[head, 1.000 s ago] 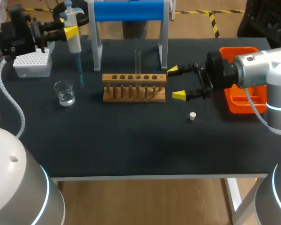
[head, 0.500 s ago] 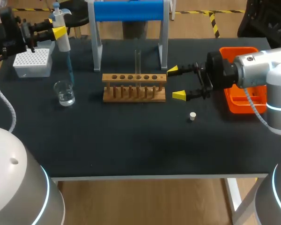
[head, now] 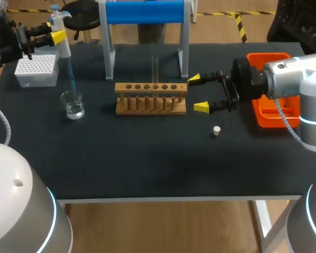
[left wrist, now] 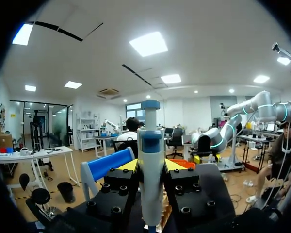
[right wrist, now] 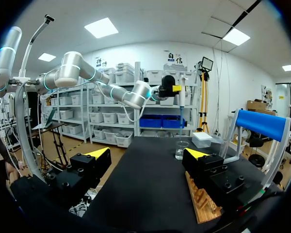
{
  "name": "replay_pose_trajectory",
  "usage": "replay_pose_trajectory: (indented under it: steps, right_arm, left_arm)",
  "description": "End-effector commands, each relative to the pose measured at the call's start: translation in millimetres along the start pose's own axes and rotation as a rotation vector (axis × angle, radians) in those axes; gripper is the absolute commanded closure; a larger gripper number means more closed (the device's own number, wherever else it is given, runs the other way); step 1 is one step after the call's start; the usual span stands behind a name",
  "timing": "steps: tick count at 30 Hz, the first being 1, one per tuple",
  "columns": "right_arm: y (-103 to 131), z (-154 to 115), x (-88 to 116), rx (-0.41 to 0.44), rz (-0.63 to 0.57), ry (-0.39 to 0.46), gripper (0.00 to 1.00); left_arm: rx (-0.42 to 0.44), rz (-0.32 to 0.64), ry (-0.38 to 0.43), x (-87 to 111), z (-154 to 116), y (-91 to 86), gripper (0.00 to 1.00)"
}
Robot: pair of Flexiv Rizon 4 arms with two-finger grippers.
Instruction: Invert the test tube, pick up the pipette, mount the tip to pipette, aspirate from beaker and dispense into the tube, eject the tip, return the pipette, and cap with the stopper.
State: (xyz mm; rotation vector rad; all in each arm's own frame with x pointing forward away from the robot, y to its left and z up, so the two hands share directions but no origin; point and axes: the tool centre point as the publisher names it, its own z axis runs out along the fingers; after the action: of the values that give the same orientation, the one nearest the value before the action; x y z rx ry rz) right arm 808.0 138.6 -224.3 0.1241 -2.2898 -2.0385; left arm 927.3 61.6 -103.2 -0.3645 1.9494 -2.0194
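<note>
Blue tip (head: 70, 76) is on the pipette (head: 63, 48) my left gripper (head: 58, 37) squeezes above the beaker (head: 72, 104), my right gripper (head: 197, 93) hangs open by the rack (head: 150, 98), so I think sucking up, filling the test tube (head: 155, 68) and adding the stopper (head: 216, 130) from the table are left.

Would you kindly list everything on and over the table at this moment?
pipette: 1, white, over the beaker
tip: 1, blue, on the pipette
beaker: 1, clear, left
tip box: 1, white, far left
rack: 1, wooden, middle
test tube: 1, clear, upright in rack
stopper: 1, white, front right of rack
tray: 1, orange, right
stand: 1, blue and white, behind rack
table: 1, black
left gripper: yellow-tipped, shut on pipette
right gripper: yellow-tipped, open, beside rack's right end
</note>
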Motion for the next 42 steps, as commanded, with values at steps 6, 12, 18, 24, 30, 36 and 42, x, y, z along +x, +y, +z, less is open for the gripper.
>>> replay_pose_trajectory:
  steps: [6, 12, 18, 24, 30, 36, 42]
  right_arm:
    - [0.7, -0.3, 1.0, 0.003, 0.000, -0.002, 0.00]
    - [0.7, -0.3, 1.0, 0.003, 0.000, -0.002, 0.00]
    - [0.7, -0.3, 1.0, 0.003, 0.000, -0.002, 0.00]
    - [0.7, -0.3, 1.0, 0.003, 0.000, -0.002, 0.00]
    - [0.7, -0.3, 1.0, 0.003, 0.000, -0.002, 0.00]
    - [0.7, -0.3, 1.0, 0.003, 0.000, -0.002, 0.00]
    - [7.3, 10.8, 11.5, 0.056, -0.032, -0.032, 0.00]
  left_arm:
    - [0.003, -0.002, 0.008, -12.0, -4.1, 6.7, 1.00]
    - [0.001, -0.003, -0.003, -10.9, -8.1, 7.9, 1.00]
    - [0.001, -0.003, -0.003, -10.9, -8.1, 7.9, 1.00]
    - [0.001, -0.003, -0.003, -10.9, -8.1, 7.9, 1.00]
    - [0.001, -0.003, -0.003, -10.9, -8.1, 7.9, 1.00]
    - [0.001, -0.003, -0.003, -10.9, -8.1, 7.9, 1.00]
    - [0.001, -0.003, -0.003, -10.9, -8.1, 7.9, 1.00]
